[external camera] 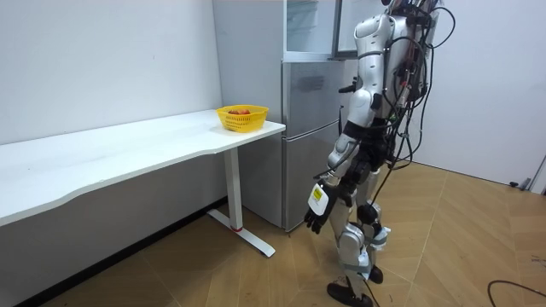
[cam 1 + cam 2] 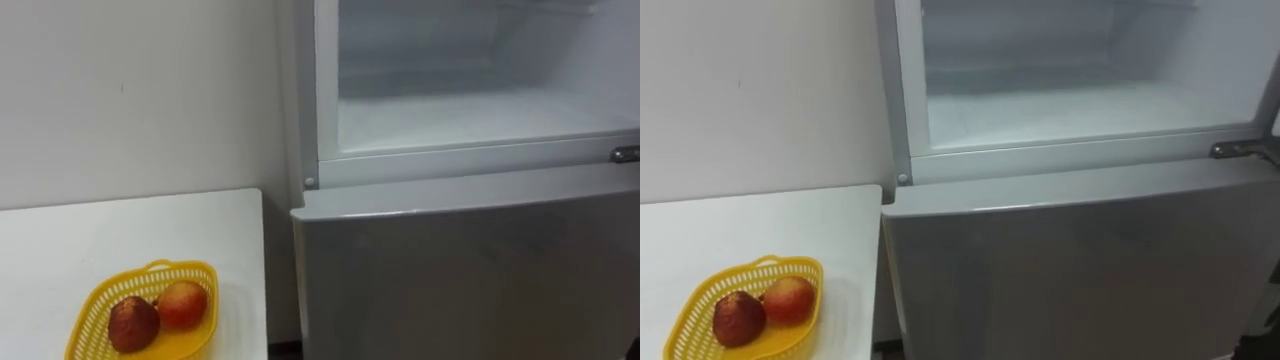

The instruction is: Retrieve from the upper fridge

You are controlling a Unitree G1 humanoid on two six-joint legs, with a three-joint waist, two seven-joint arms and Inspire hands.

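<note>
- While the robot stands before the fridge (image 2: 460, 280), its upper compartment (image 2: 470, 110) is open.
- Yellow basket (image 2: 112, 290) on table (image 2: 60, 240), just left of fridge, w/ two reddish fruits (image 2: 183, 303) touching inside.
- Left hand (image 1: 317, 209) hangs by thigh; fingers: can't tell.

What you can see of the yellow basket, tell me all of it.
The yellow basket is an oval of plastic-looking lattice with a small loop handle at its far rim. It stands upright on the white table, near the end by the fridge, not touching it. Inside lie two reddish fruits side by side, the darker one left of the lighter one.
</note>
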